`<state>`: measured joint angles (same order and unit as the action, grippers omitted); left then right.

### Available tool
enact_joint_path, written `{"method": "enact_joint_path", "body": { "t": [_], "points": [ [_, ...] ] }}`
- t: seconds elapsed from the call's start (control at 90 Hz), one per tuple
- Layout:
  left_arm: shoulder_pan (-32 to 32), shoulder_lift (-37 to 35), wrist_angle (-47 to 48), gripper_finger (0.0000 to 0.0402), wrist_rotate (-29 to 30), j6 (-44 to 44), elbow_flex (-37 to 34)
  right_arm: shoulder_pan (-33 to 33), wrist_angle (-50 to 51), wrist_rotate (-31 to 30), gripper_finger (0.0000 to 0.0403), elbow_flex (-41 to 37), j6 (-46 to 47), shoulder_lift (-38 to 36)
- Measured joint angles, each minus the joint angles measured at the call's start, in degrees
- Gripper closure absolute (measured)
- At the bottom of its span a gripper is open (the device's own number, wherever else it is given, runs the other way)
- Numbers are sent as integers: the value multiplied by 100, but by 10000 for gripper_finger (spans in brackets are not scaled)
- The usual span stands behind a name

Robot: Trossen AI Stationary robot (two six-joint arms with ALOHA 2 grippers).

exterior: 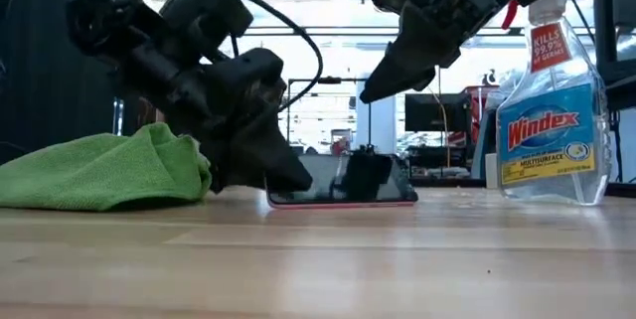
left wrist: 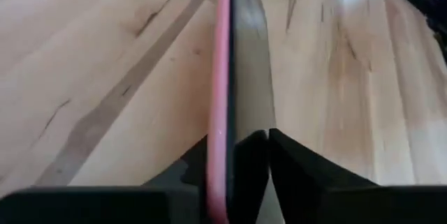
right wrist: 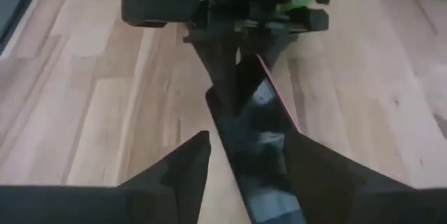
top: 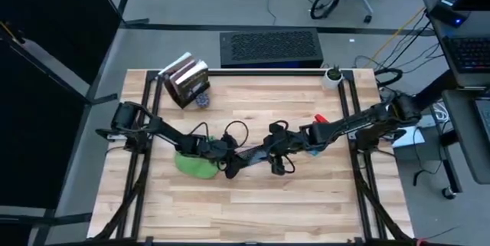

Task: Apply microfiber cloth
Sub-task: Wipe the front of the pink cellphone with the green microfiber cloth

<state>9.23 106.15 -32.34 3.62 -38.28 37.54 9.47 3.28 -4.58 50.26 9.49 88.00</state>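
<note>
The left jaws (exterior: 273, 175) are clenched on one end of a thin black device with a pink edge (exterior: 343, 192); the left wrist view shows that device (left wrist: 241, 77) pinched between the two dark fingers (left wrist: 297, 168), its pink rim running straight away from them over the wood. The device lies low and tilted up on one long edge, at or just above the desk (exterior: 318, 259).

The microfiber cloth (exterior: 99, 170) is a bright green heap resting on the desk directly behind the left jaws, touching that arm's wrist. From above, the cloth (top: 193, 163) bulges out beneath the left arm, on the side away from the right jaws.

The right jaws (right wrist: 244, 158) are released, their fingers spread on either side of the device's far end and above it; the low view shows them (exterior: 383, 85) lifted clear of the device.

A Windex spray bottle (exterior: 552, 110) stands upright beyond the right jaws. A stack of books (top: 186, 81) sits well apart from both, near the desk's far edge.
</note>
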Motion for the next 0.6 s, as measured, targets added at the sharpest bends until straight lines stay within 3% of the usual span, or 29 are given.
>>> {"method": "enact_joint_path", "body": {
  "t": [0.311,0.6],
  "points": [
    [-27,20,10,282,-39,469,7,0,-7,2,236,0,-143,1],
    [-118,-19,142,202,-359,1135,7,0,60,10,236,0,-187,1]
  ]
}}
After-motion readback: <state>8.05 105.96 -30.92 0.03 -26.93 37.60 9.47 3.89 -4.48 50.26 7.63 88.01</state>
